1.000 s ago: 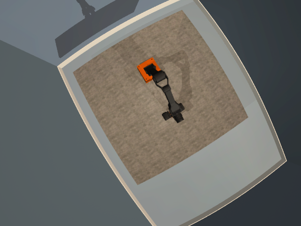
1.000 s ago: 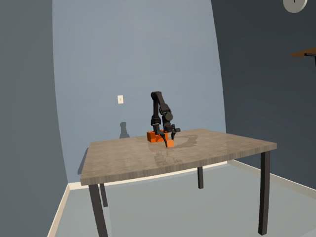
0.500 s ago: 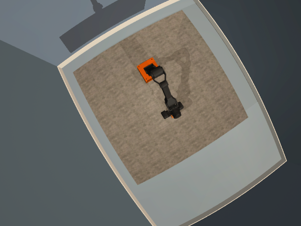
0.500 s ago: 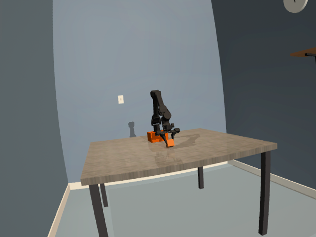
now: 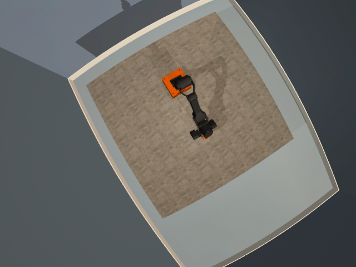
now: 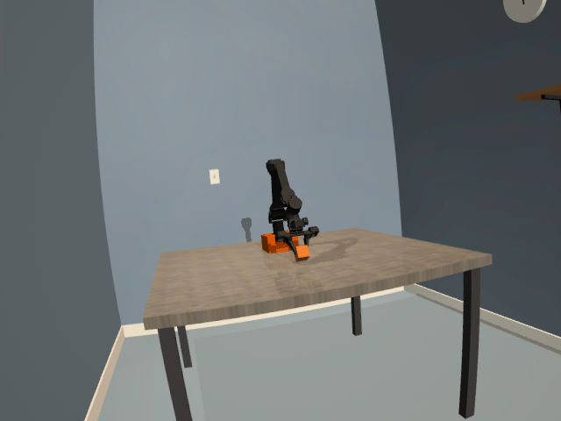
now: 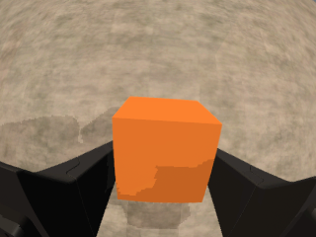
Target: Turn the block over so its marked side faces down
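Note:
The orange block (image 5: 204,138) (image 6: 301,252) (image 7: 163,143) is between the two black fingers of my gripper (image 6: 301,248) (image 7: 162,149), which is shut on it. In the exterior view the block looks tilted and close to the table (image 5: 143,129) (image 6: 203,276) (image 7: 158,54); whether its lower edge touches the table I cannot tell. The wrist view shows two plain orange faces with a shadow across the larger one. No mark shows on any visible face, and the other faces are hidden. In the top view the gripper body covers most of the block.
The orange base (image 5: 167,83) (image 6: 268,245) of the arm stands on the table behind the block, as seen in the exterior view. The table's near edge (image 6: 253,304) lies in front of the block there. The arm's shadow falls on the table.

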Robot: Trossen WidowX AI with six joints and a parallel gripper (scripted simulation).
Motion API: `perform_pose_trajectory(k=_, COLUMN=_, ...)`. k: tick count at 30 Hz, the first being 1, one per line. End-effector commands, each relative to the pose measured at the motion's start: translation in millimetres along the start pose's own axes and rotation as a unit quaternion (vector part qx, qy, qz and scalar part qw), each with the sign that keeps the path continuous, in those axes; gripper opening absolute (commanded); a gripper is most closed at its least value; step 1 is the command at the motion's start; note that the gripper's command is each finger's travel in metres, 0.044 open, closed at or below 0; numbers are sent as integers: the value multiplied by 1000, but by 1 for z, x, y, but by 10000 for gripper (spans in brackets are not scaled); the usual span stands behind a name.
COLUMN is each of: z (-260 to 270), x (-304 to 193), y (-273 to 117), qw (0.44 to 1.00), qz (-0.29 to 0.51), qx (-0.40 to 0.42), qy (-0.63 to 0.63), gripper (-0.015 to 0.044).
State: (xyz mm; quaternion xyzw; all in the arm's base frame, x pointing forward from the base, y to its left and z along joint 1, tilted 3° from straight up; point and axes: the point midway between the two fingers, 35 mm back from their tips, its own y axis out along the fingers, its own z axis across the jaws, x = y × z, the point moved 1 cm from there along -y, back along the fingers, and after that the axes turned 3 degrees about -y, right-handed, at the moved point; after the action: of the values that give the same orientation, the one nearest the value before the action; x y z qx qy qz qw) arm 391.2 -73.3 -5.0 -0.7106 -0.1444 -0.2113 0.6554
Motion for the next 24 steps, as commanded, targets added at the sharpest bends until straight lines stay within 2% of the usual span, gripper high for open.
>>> perform_pose_trajectory(k=1, z=0, x=1, y=5, qw=1000, qz=-23, qx=0, qy=-2, gripper=0)
perform_pose_trajectory(k=13, z=0, x=-5, y=27, qw=993, qz=-114, qx=-4, qy=-2, gripper=0)
perform_pose_trajectory(k=24, z=1, x=-15, y=30, qw=980, qz=-197, qx=-8, qy=-2, gripper=0)
